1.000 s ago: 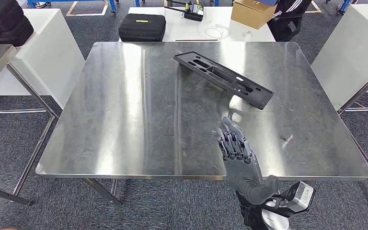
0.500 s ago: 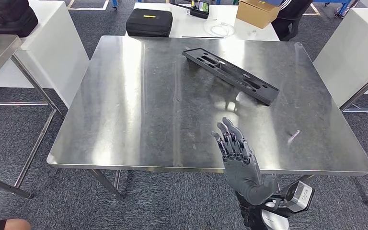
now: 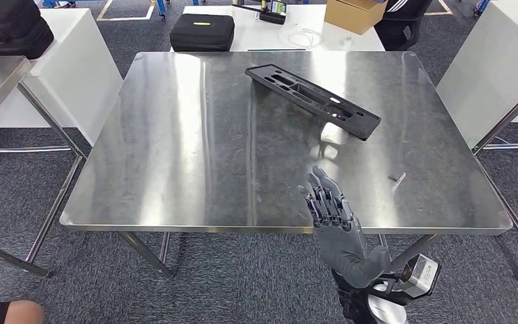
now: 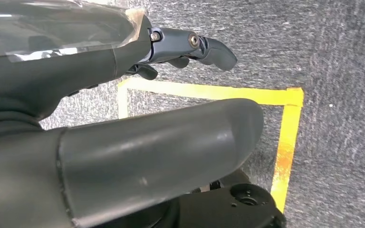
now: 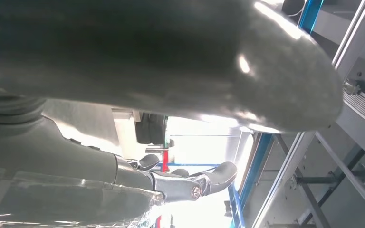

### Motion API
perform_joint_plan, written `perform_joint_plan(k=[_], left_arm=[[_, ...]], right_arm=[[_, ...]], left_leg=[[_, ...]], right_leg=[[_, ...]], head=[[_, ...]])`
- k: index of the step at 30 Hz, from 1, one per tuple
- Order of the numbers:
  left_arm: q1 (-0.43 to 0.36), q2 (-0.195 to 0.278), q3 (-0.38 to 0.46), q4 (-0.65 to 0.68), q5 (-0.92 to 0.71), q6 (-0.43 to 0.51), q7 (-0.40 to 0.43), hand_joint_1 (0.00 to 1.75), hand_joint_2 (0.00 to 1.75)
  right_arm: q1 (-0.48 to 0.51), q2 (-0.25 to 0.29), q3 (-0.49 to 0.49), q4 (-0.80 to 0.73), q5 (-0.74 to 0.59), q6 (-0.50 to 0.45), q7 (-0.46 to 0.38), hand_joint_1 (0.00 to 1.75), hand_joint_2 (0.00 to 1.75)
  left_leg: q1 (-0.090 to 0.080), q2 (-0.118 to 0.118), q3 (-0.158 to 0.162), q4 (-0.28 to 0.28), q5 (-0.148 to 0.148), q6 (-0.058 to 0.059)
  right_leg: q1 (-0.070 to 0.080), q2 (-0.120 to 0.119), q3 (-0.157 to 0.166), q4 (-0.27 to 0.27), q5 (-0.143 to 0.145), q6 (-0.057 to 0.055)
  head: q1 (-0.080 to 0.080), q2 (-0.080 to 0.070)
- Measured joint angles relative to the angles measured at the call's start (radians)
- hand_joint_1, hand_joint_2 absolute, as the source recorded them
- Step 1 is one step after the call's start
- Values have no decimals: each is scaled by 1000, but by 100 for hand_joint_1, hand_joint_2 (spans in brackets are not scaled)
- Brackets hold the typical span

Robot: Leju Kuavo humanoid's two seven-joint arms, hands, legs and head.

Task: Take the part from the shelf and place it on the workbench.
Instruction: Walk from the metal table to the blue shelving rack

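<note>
The part (image 3: 313, 101) is a long black moulded tray with cut-outs, lying flat and slantwise on the far right half of the steel workbench (image 3: 175, 169). My right hand (image 3: 330, 209) is raised above the bench's front edge, well short of the part, with its fingers stretched out and nothing in it. The right wrist view has that hand (image 5: 147, 61) close up, its dark fingers (image 5: 185, 183) straight and holding nothing. My left hand (image 4: 161, 147) hangs over grey carpet marked with yellow tape, fingers apart and holding nothing.
A small metal piece (image 3: 397, 179) lies on the bench to the right of my hand. White tables flank the bench at left (image 3: 74, 67) and right (image 3: 492, 74). Behind it are a black case (image 3: 202, 32) and a cardboard box (image 3: 354, 13). A person's limb (image 3: 7, 312) shows at the bottom left.
The whole picture has shifted, so the camera has moved; the bench's front edge now sits nearer my fingertips. The part lies at the same spot on the bench. My right hand keeps its pose.
</note>
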Motion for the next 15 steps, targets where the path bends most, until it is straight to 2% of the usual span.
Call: perform_joint_plan(k=[2, 3, 4, 7, 9, 10, 12, 13, 14, 15], left_arm=[[0, 1, 3, 0, 0, 0, 0, 0, 0], [-1, 1, 4, 0, 0, 0, -1, 0, 0], [-1, 2, 5, 0, 0, 0, -1, 0, 0], [0, 0, 6, 0, 0, 0, -2, 0, 0], [-1, 0, 7, 0, 0, 0, -3, 0, 0], [-1, 1, 9, 0, 0, 0, -4, 0, 0], [-1, 1, 11, 0, 0, -1, -4, 0, 0], [-1, 1, 11, 0, 0, -1, -4, 0, 0], [0, 1, 12, 0, 0, -1, -4, 0, 0], [0, 1, 12, 0, 0, -1, -4, 0, 0]], right_arm=[[-2, 0, 0, 0, 0, -1, 0, 0, 0], [-3, 0, 0, 0, -1, -1, 0, 0, 0], [-5, 0, 0, 0, -1, -1, 0, 0, 0], [-8, 0, 1, 0, -1, -1, 0, 0, 0], [-12, 0, 1, 0, -2, -3, 1, 0, 0], [-14, -1, 1, 1, -2, -4, 3, 0, 0], [-16, -3, 1, 5, -3, -7, 6, 0, 0], [-16, -4, 1, 8, -2, -10, 8, 0, 0], [-16, -5, 1, 11, -1, -13, 10, 0, 0], [-17, -6, 1, 14, 0, -17, 12, 0, 0]], left_leg=[[-1, 0, 81, -143, 55, 7], [-2, 0, 108, -195, 69, 12], [-5, -1, 119, -222, 75, 17], [-9, 0, 111, -230, 85, 37], [-5, 3, 104, -237, 97, 53], [-4, 4, 98, -238, 102, 59], [-5, 5, 83, -237, 112, 63], [-5, 5, 76, -237, 117, 62], [-5, 5, 70, -237, 122, 61], [-4, 4, 65, -237, 127, 58]], right_leg=[[4, 0, -2, 5, 0, 3], [7, 0, -5, 7, 1, 6], [10, 0, -8, 9, 3, 11], [10, 1, -21, 11, 8, 29], [10, 2, -48, 60, -24, 31], [8, 2, -73, 115, -55, 29], [6, 3, -127, 250, -116, 28], [5, 3, -140, 291, -131, 31], [3, 3, -134, 293, -131, 38], [1, 3, -105, 252, -116, 47]], head=[[0, 0], [1, 0], [1, 0], [2, 0], [3, 0], [4, 0], [5, 0], [5, 0], [5, 0], [5, 0]])
